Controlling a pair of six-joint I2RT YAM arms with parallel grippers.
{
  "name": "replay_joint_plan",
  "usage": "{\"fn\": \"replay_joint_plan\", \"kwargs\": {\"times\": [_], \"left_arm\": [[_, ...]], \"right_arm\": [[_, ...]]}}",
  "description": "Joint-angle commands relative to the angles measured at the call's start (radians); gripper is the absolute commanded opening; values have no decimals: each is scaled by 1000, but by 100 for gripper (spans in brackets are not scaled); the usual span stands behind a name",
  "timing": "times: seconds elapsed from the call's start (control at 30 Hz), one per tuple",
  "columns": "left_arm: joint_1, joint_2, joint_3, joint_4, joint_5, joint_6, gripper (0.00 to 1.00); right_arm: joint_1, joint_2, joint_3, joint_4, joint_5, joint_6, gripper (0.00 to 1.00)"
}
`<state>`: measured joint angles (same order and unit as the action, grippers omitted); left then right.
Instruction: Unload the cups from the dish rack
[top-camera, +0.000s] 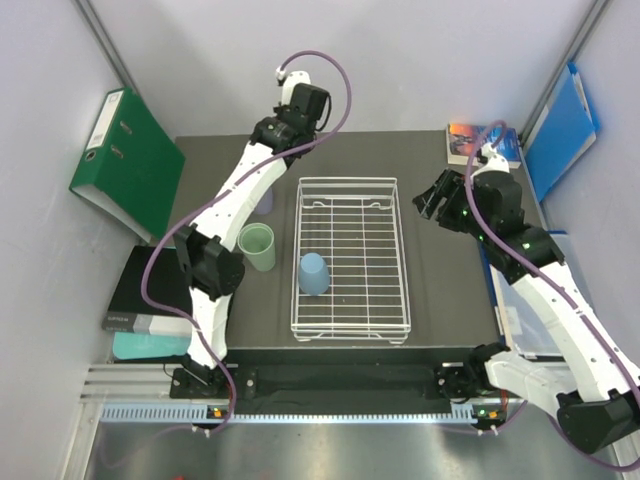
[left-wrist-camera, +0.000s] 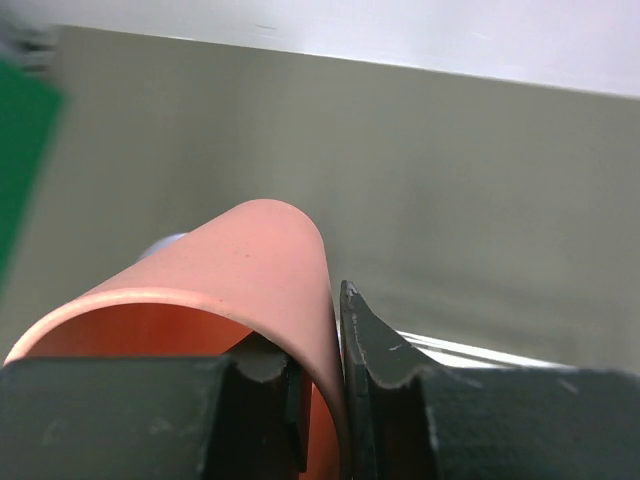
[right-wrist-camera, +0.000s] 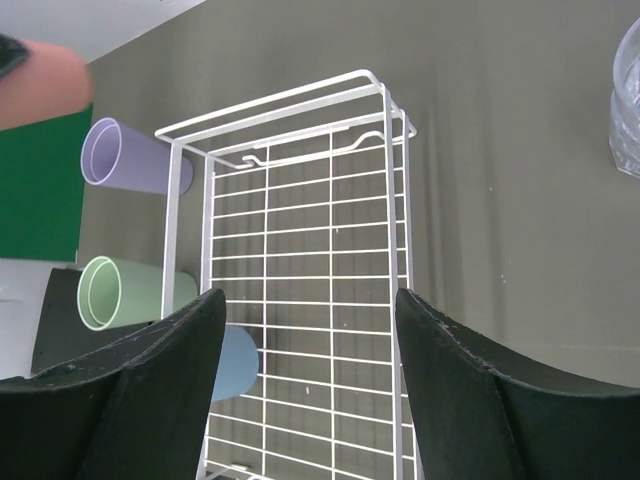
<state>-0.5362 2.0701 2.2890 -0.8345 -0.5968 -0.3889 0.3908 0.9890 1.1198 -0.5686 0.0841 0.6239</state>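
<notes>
My left gripper (left-wrist-camera: 335, 365) is shut on the rim wall of a salmon pink cup (left-wrist-camera: 250, 270), one finger inside and one outside. In the top view that gripper (top-camera: 288, 125) hangs over the table's back left and hides the cup. The white wire dish rack (top-camera: 385, 300) holds a light blue cup (top-camera: 313, 272) upside down. Left of the rack stand a mint green cup (top-camera: 257, 246) and a lilac cup (right-wrist-camera: 130, 160). My right gripper (top-camera: 432, 200) is open and empty, right of the rack. A clear glass (right-wrist-camera: 628, 100) shows at the right wrist view's edge.
A green binder (top-camera: 125, 160) leans at the back left. A blue folder (top-camera: 565, 125) and a book (top-camera: 480, 140) are at the back right. A black box (top-camera: 145, 295) lies beside the table's left edge.
</notes>
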Motion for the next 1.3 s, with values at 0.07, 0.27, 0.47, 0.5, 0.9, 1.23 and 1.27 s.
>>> {"fn": "replay_joint_plan", "kwargs": {"times": [0.07,0.27,0.47,0.5,0.9,1.23,1.27], "left_arm": [[151,-220,-92,-60,-175,-8,0],[404,-283,-298,-38,76,-67,0],[528,-152,-258,-76,340,-111,0],[530,-124,-240,-93,360,-116,0],[530,-10,-322,-74,420,-153,0],[530,70,-370,-77,390,-160,0],[529,76,-372,-80,384,-160,0]], "right_arm": [[5,19,-41,67,-38,7,67],[6,30,-58,82,-53,2,67],[6,34,-84,101,-72,16,67],[8,30,-87,101,-72,17,67],[6,4,-140,115,-55,28,67],[5,19,-143,121,-61,39,67],[6,23,-144,121,-61,39,67]]}}
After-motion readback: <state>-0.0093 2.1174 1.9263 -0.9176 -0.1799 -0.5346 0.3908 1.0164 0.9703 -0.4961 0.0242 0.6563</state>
